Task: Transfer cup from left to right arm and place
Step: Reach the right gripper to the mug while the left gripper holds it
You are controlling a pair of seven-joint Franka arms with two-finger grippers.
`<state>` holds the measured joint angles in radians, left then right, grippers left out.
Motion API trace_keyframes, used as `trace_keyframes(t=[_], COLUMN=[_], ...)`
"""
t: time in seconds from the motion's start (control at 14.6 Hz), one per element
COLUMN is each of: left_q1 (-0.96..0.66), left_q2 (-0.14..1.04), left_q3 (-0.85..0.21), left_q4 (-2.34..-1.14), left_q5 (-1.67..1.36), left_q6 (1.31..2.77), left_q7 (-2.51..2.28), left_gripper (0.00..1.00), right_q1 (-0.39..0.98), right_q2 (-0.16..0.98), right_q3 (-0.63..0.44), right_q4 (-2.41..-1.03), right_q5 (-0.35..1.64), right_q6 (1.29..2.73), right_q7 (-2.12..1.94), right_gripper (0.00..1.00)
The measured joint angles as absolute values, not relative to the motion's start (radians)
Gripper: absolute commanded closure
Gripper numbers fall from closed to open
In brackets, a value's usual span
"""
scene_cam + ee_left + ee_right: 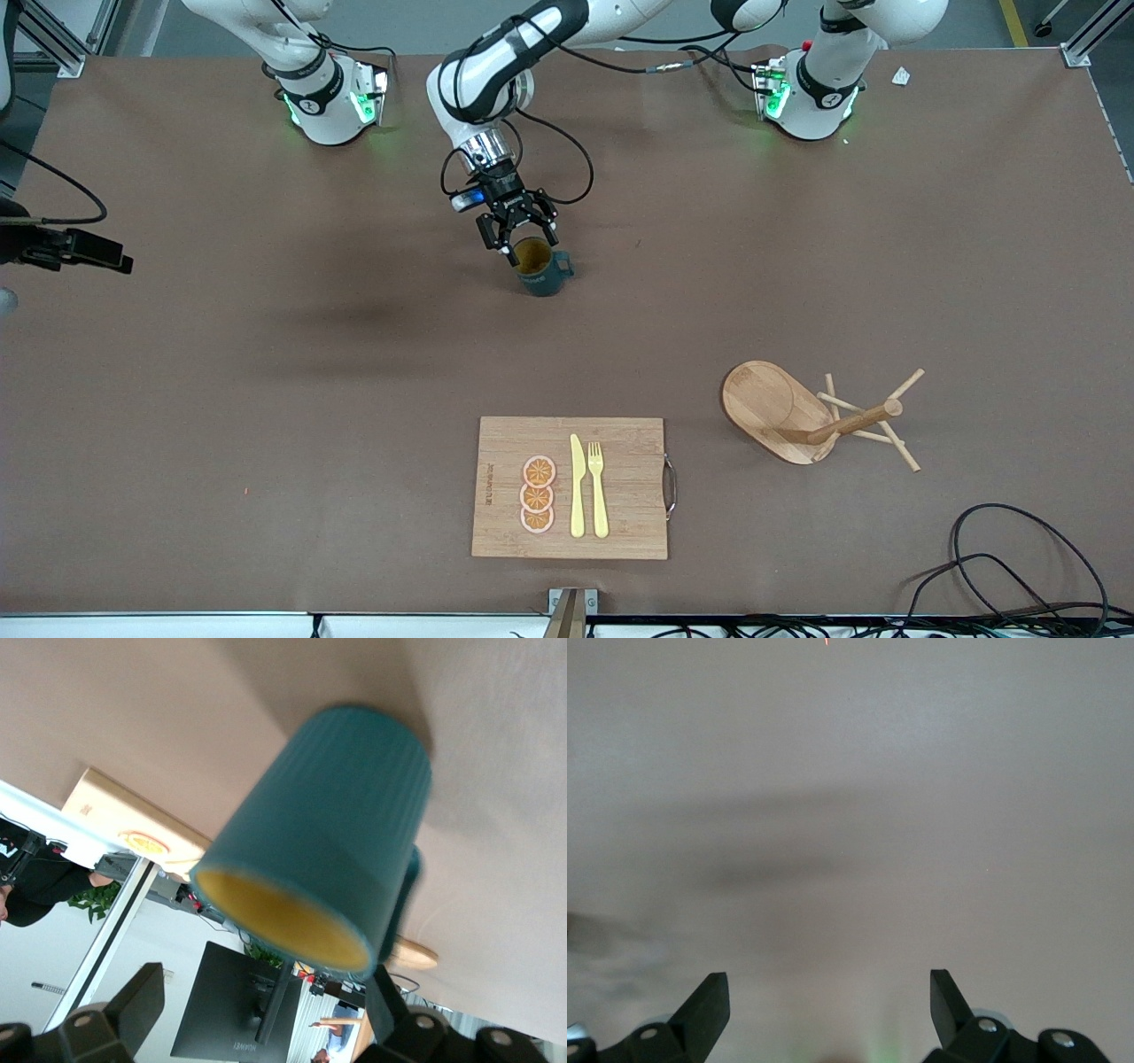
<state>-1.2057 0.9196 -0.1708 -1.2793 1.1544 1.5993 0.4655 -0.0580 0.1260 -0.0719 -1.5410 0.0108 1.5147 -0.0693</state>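
Observation:
The dark teal ribbed cup (542, 268) stands upright on the brown table, about midway between the two arm bases, its tan-orange inside showing. My left gripper (524, 241) reaches across from its base and hangs just over the cup's rim, jaws wide open. In the left wrist view the cup (328, 833) fills the middle, with the gripper (261, 1001) open; one finger (383, 997) is close to the rim by the handle, the other stands apart. My right gripper (828, 992) is open and empty over bare table; it is at the far left edge of the front view.
A wooden cutting board (620, 483) with orange slices (538, 494), a yellow knife (577, 487) and a fork (598, 489) lies near the front edge. A wooden peg rack (802, 415) stands upright toward the left arm's end. Cables (1010, 567) trail at the front corner.

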Motion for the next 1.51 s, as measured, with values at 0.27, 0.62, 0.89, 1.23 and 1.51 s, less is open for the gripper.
trace_keyframes(t=[0.27, 0.62, 0.89, 1.23, 1.51], left_q1=[-1.199, -1.134, -0.971, -0.773, -0.640], left_q2=[0.836, 0.706, 0.581, 0.483, 0.423], left_q3=[-0.165, -0.150, -0.151, -0.152, -0.151], left_q4=[-1.276, -1.273, -1.270, -1.272, -1.271], left_q5=[1.112, 1.019, 0.891, 0.681, 0.563], left_q6=[1.565, 1.556, 1.603, 1.665, 1.671], left_q7=[0.538, 0.586, 0.684, 0.691, 0.508], left_gripper=[0.00, 0.00, 0.00, 0.00, 0.00], right_q1=[-0.039, 0.085, 0.206, 0.413, 0.564], right_q2=[0.131, 0.135, 0.140, 0.142, 0.147], right_q3=[-0.057, -0.047, -0.043, -0.039, -0.038], right_q4=[-1.550, -1.622, -1.743, -1.903, -2.029], right_q5=[0.013, 0.032, 0.125, 0.201, 0.234], right_q6=[1.534, 1.603, 1.750, 2.002, 2.191], right_q7=[-0.058, 0.161, 0.316, 0.359, 0.484], right_gripper=[0.00, 0.00, 0.00, 0.00, 0.00])
